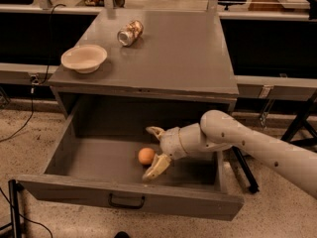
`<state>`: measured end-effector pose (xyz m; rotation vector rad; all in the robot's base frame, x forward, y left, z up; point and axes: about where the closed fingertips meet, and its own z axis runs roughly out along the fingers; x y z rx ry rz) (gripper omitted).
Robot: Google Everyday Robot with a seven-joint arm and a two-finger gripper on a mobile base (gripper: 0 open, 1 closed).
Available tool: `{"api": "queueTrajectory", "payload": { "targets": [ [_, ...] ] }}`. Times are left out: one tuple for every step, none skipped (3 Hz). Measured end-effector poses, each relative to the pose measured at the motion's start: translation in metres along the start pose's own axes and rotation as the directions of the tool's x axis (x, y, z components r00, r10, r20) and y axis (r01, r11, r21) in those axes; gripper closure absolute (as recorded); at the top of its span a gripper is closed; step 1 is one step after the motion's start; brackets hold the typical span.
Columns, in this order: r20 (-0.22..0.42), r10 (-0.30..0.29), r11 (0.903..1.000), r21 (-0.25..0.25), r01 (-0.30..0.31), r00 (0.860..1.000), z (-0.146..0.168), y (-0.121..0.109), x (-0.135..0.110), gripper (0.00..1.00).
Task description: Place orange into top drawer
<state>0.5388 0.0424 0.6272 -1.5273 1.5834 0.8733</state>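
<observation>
While in drawer [94, 158], orange [145, 156] beside gripper [151, 152]

Small round orange [146, 155] on floor of pulled-open grey top drawer [74, 194], gripper [149, 153] inside drawer, fingers [157, 166] spread around orange

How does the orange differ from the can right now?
Place: the orange lies on the floor of the open top drawer; the can lies on its side on the cabinet top.
Look: the orange is round and matte; the can is a shiny metal cylinder.
Gripper: the orange sits between the spread fingers of the gripper, inside the drawer; the can is far from it.
Shared: both are small, and neither is clamped.
</observation>
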Motion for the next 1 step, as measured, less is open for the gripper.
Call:
{"api": "queueTrajectory", "payload": {
  "targets": [
    [0.071,-0.05,0.9985,0.024,0.049,0.996,-0.0235,0.0074,-0.0094,0.0]
  ]
}}
